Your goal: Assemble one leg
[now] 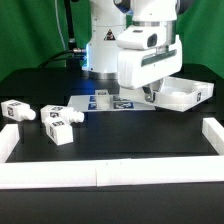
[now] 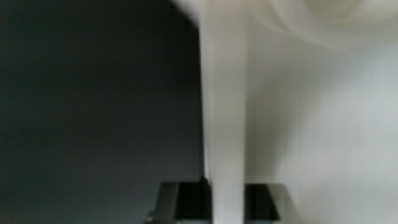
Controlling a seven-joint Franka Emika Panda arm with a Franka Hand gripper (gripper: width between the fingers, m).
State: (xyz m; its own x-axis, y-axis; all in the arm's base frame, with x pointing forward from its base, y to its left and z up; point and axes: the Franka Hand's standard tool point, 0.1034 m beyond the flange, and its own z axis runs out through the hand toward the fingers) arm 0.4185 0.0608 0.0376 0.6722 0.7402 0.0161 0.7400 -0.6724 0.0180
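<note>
Three legs, short white blocks with black-and-white tags, lie on the black table at the exterior view's left: one (image 1: 18, 111) near the edge and two (image 1: 60, 122) closer to the middle. My gripper (image 1: 150, 96) is far from them, down at the near-left edge of the wide white tray-like piece (image 1: 186, 94). In the wrist view the gripper (image 2: 224, 203) has its dark fingers (image 2: 182, 200) on either side of the tray piece's thin upright wall (image 2: 222, 110), touching it. A round socket (image 2: 338, 12) of that piece shows blurred. No leg shows in the wrist view.
The marker board (image 1: 100, 101) lies flat behind the legs, under the arm's base. Low white walls run along the table's front (image 1: 100, 176), left (image 1: 8, 140) and right (image 1: 213, 132).
</note>
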